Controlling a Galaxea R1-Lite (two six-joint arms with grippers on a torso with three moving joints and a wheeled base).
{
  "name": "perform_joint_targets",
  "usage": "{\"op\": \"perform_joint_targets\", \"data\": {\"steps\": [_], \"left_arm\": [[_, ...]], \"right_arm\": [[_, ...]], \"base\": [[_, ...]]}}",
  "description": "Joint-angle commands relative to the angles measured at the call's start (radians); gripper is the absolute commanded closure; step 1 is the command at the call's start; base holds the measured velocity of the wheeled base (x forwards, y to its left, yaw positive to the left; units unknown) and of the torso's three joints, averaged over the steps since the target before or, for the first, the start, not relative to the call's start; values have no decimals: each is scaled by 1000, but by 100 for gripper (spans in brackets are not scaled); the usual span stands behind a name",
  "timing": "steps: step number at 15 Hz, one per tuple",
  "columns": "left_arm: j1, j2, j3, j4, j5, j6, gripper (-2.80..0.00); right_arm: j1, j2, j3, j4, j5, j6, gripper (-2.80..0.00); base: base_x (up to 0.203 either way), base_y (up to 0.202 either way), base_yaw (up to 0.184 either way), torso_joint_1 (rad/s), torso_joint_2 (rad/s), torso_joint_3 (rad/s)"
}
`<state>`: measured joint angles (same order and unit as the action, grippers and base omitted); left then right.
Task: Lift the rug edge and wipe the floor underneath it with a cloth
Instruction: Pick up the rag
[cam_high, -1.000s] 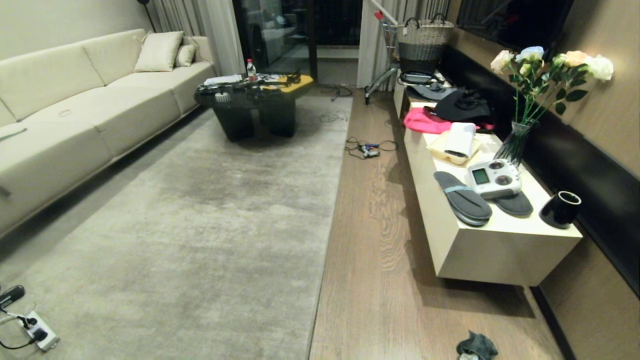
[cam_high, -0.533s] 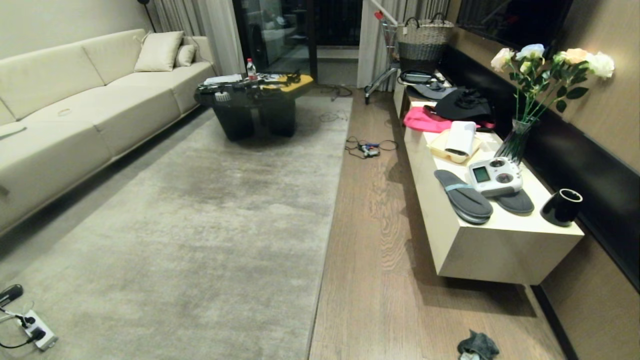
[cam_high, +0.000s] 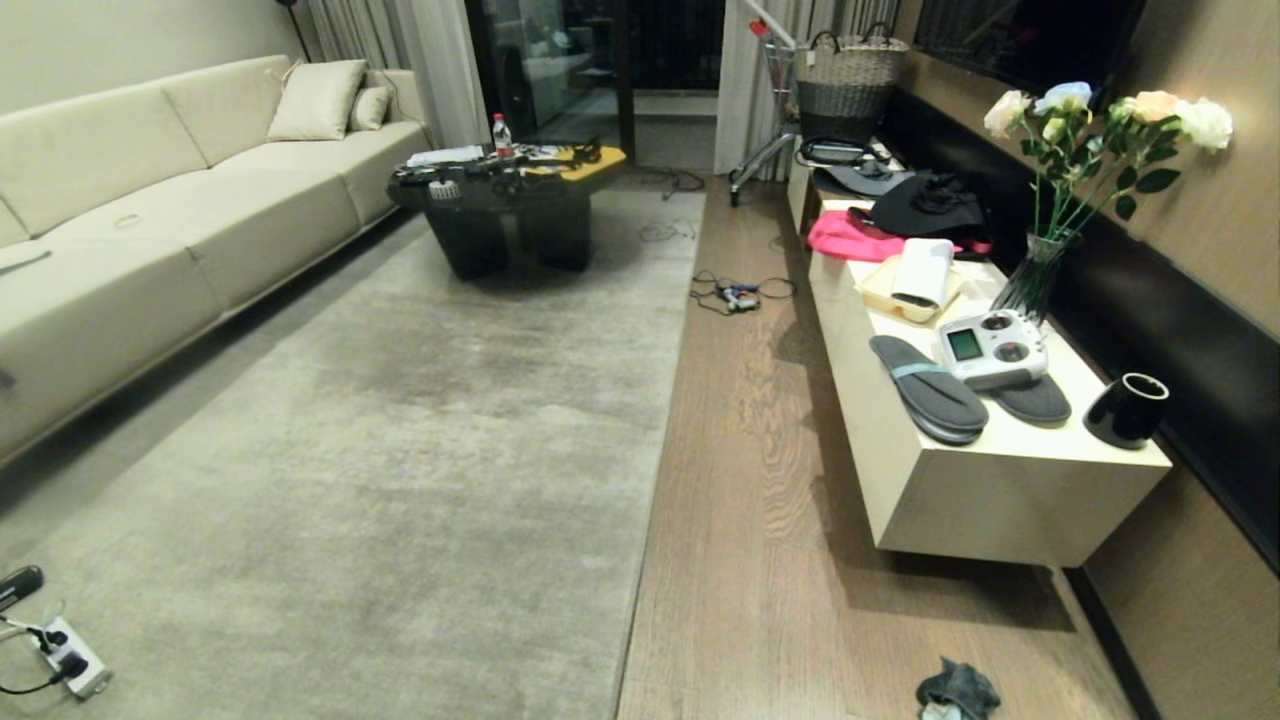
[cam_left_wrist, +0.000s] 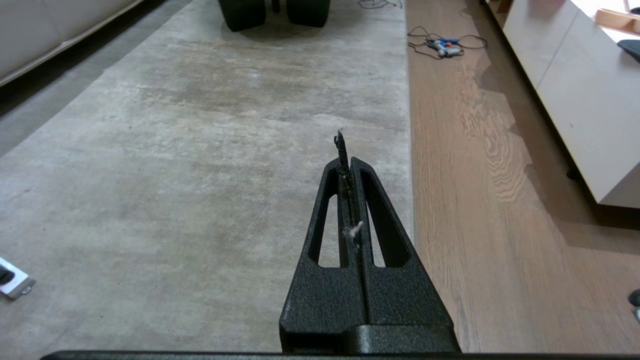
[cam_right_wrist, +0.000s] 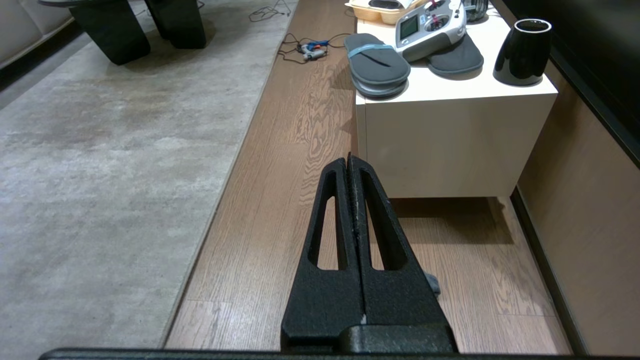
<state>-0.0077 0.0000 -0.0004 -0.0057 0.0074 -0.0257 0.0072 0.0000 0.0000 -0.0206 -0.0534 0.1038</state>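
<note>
The rug edge (cam_high: 662, 440) runs straight down the room, lying flat where the pale rug meets the floor (cam_high: 760, 500), a strip of brown planks between the rug and a low cream cabinet (cam_high: 990, 500). The cloth (cam_high: 958, 690) sits crumpled on the planks near the cabinet's near end, well apart from the rug edge, close to the wall. Neither arm shows in the head view. The left gripper (cam_left_wrist: 345, 150) hangs above the rug, just beside its border, with its fingers pressed together and a wisp of fluff caught between them. The right gripper (cam_right_wrist: 349, 162) hangs above the bare planks in front of the cabinet, fingers likewise pressed together and holding nothing. On the cabinet lie grey slippers (cam_high: 925, 385), a white remote controller (cam_high: 993, 349) and a black cup (cam_high: 1125, 410). A tangle of cable (cam_high: 740, 294) lies on the floor further off, and a dark coffee table (cam_high: 505, 215) stands on the rug's far end.
</note>
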Motion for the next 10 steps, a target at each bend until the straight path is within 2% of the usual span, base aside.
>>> {"op": "perform_joint_targets", "data": {"steps": [1, 10], "left_arm": [[0, 2, 0, 0, 0, 0, 0], [0, 2, 0, 0, 0, 0, 0]], "right_arm": [[0, 1, 0, -1, 0, 0, 0], [0, 0, 0, -1, 0, 0, 0]], "base": [[0, 0, 0, 2, 19, 27], [0, 0, 0, 0, 0, 0]]}}
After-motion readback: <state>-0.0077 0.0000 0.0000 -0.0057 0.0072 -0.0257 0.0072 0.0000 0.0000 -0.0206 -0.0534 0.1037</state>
